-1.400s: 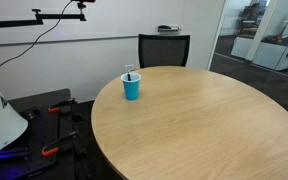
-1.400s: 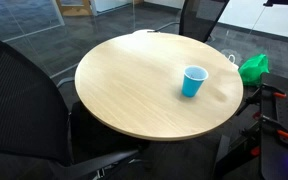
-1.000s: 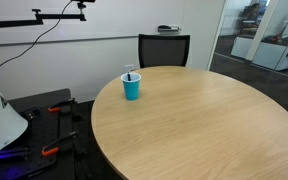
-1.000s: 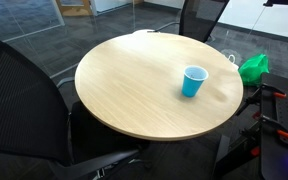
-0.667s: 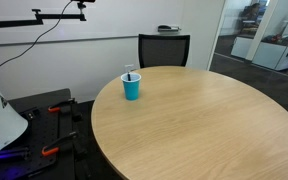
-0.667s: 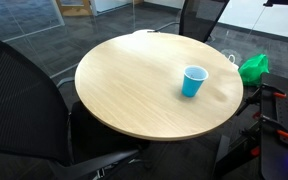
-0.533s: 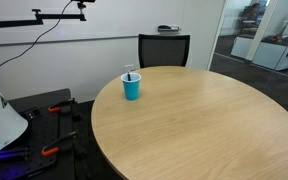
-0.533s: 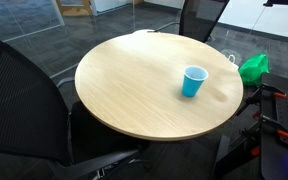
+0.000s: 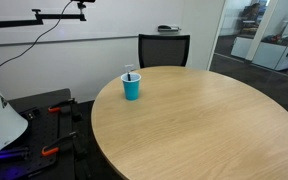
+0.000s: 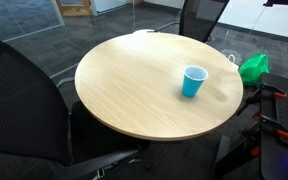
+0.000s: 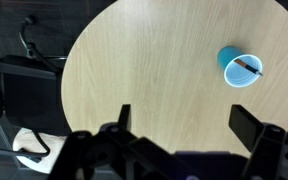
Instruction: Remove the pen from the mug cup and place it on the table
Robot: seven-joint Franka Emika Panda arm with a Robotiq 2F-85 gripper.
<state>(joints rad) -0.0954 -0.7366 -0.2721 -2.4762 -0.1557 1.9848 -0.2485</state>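
Our tool (image 11: 184, 118) shows only in the wrist view, along the bottom edge, and we see its two dark fingers (image 11: 124, 116) standing wide apart with nothing between them. It hangs high over the table (image 11: 134, 60), well apart from the cup (image 11: 241, 68), and touches nothing.

From the wrist we look down on the round, light wood top. The blue cup stands upright near the table's edge, toward the upper right of that view. The pen (image 11: 248, 67) lies as a thin dark stick slanting across the cup's open mouth, so it is in the cup and not on the table.

In an exterior view the cup (image 9: 131, 87) stands near the table's (image 9: 204, 120) far left edge, and we make out a thin stick (image 9: 130, 74) rising just above its rim. A black chair (image 9: 164, 48) stands behind the table there. In an exterior view the cup (image 10: 193, 81) sits toward the right part of the table (image 10: 134, 80), with its pale rim showing; we cannot make out the pen inside from here. A green object (image 10: 253, 67) lies beyond the table's right edge, and a dark mesh chair (image 10: 24, 100) fills the lower left.

We cannot see the tool in either exterior view.
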